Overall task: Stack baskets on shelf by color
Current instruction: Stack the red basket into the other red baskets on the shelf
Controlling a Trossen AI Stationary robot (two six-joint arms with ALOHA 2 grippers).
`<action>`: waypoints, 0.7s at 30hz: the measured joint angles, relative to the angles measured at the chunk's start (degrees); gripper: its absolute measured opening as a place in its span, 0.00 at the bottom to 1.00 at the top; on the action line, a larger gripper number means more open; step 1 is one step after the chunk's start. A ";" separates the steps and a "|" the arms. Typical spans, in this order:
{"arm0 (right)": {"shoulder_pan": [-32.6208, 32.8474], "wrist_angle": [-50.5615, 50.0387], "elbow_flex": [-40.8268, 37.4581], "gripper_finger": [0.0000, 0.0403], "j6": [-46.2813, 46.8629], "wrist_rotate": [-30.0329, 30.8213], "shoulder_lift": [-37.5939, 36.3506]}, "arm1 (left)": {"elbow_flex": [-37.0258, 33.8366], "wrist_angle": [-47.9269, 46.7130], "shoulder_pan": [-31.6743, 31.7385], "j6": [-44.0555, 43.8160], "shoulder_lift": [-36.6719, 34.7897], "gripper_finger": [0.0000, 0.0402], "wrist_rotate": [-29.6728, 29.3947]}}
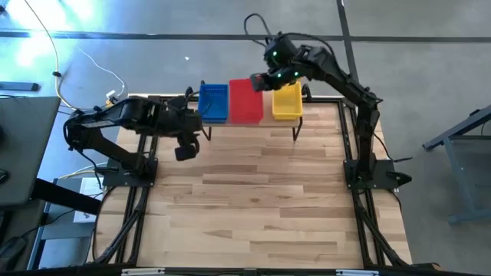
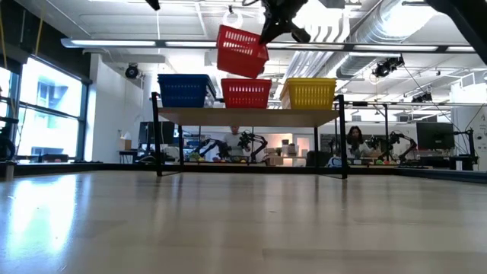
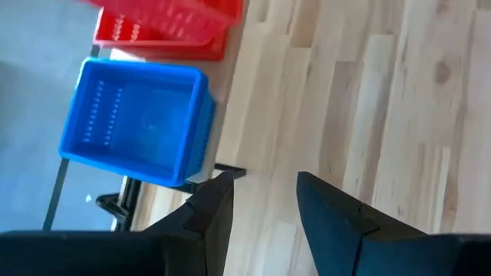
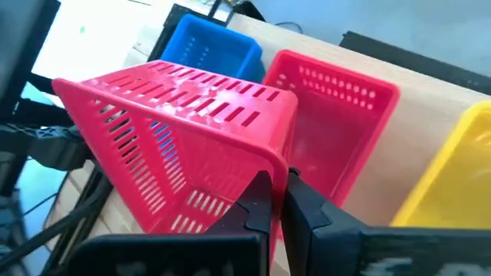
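The shelf [image 2: 247,116] stands at the table's far edge. On it sit a blue stack [image 2: 185,90] on the left, a red stack [image 2: 246,93] in the middle and a yellow stack [image 2: 310,93] on the right. My right gripper [image 4: 278,184] is shut on a further red basket [image 2: 242,52], held tilted in the air above the red stack. My left gripper [image 3: 265,207] is open and holds nothing. It hovers over the table in front of the shelf's left end [image 1: 186,149], close to the blue basket [image 3: 138,123]. My right gripper pinches the red basket between its two fingers at the rim near one corner [image 4: 278,162]. The basket is lifted clear and hangs tilted, one end lower [image 2: 228,65], just above the red stack. The fingers reach in from the shelf's right side.
The wooden tabletop [image 1: 253,192] stretches from the shelf toward the near edge. The shelf's black legs [image 2: 157,141] stand on it. Both arm bases sit at the table's left and right sides. Beyond the table is a room with desks and a person [image 2: 354,141].
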 joint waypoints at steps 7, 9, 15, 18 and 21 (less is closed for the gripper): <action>-5.71 -1.58 0.00 0.00 -2.31 -4.50 0.03 | -0.02 0.61 6.05 2.45 -0.04 0.33 3.03; -6.87 -2.31 0.00 0.00 -2.53 -4.62 0.10 | -0.02 1.12 7.41 2.45 -0.04 0.33 3.83; -9.43 -2.60 0.00 0.00 -2.51 -10.06 0.33 | -0.02 1.29 11.01 2.46 -0.02 0.33 5.72; -9.49 -3.93 0.00 0.00 -2.40 -11.14 0.35 | -0.75 1.79 11.87 1.83 -0.04 0.33 5.73; -8.88 -5.39 -0.09 0.00 -2.35 -10.72 0.35 | -2.11 2.07 12.45 1.06 0.02 0.33 5.77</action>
